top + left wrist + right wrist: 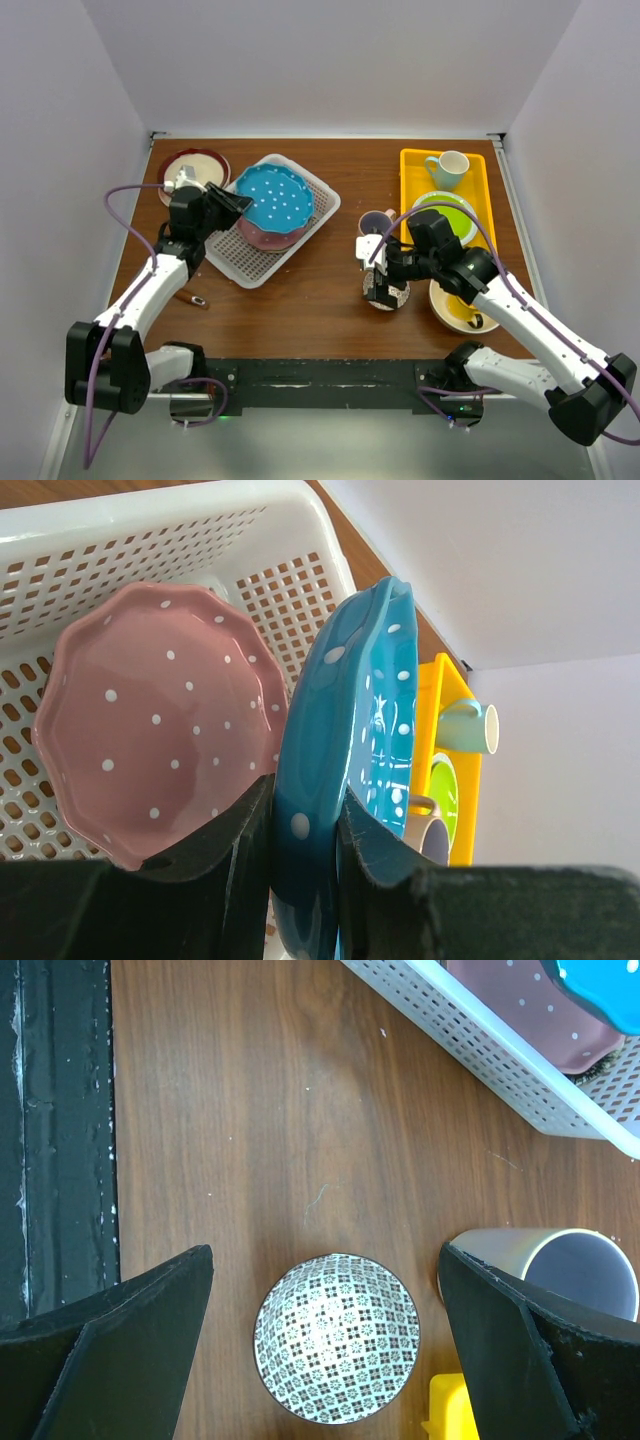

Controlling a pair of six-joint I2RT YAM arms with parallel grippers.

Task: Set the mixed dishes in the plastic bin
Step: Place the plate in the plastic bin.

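My left gripper [228, 206] [305, 830] is shut on the rim of the blue dotted plate [275, 194] [352, 720], holding it tilted over the white plastic bin [252, 266] [130, 540]. A pink dotted plate [270, 238] [160, 720] lies in the bin beneath it. My right gripper [383, 282] [325, 1255] hangs open above the small patterned bowl [388, 296] [337, 1335], a finger on either side and clear of it. A mug [378, 222] [560, 1258] stands just beside that bowl.
A yellow tray [410, 170] [458, 770] at the back right holds a mint mug [448, 168] [470, 725] and a green plate [452, 212]. A cream bowl [455, 310] sits near the right arm. A dark-rimmed plate [200, 160] lies back left, a brown utensil [190, 298] front left.
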